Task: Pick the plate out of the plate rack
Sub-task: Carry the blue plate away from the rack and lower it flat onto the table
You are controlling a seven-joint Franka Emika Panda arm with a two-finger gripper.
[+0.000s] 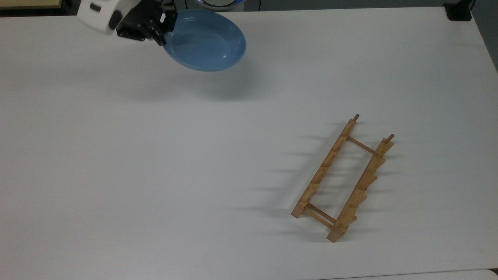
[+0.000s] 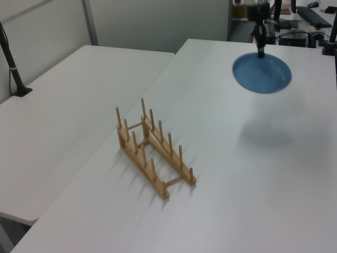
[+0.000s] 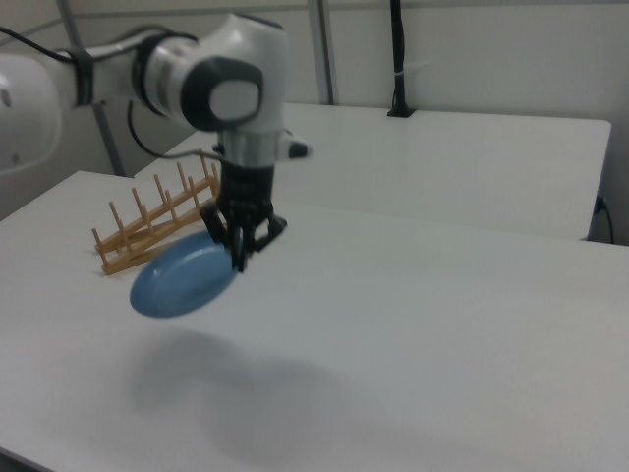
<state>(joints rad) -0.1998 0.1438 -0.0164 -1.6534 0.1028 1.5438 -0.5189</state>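
While the gripper (image 1: 161,34) hangs near the top view's upper left corner, its two fingers are pinched on the rim of the plate (image 1: 205,40), one to each face of the edge. The rest of the disc juts out sideways from that single hold. In the right view the gripper (image 3: 242,251) points down and the plate (image 3: 183,274) slopes away and downward from the fingers, clear of the table (image 1: 155,163), with its shadow lying on the surface beneath. In the left view the plate (image 2: 262,73) hangs below the gripper (image 2: 260,50) at the far end of the table.

The plate rack (image 1: 342,179) stands well apart from the plate, toward the top view's lower right. All of its slots are vacant and its upright pegs are bare. No other article lies on the table between the two.

Assessment: the pick itself appears complete, and the step in hand is the carry. A rim pinch on a glossy plate is a weak hold, since the weight sits far out from the fingers and tends to rotate the plate in the grip. Recommended practice is smooth, slow travel, no sudden wrist rotation, and firm closure until the plate's lower edge is supported.
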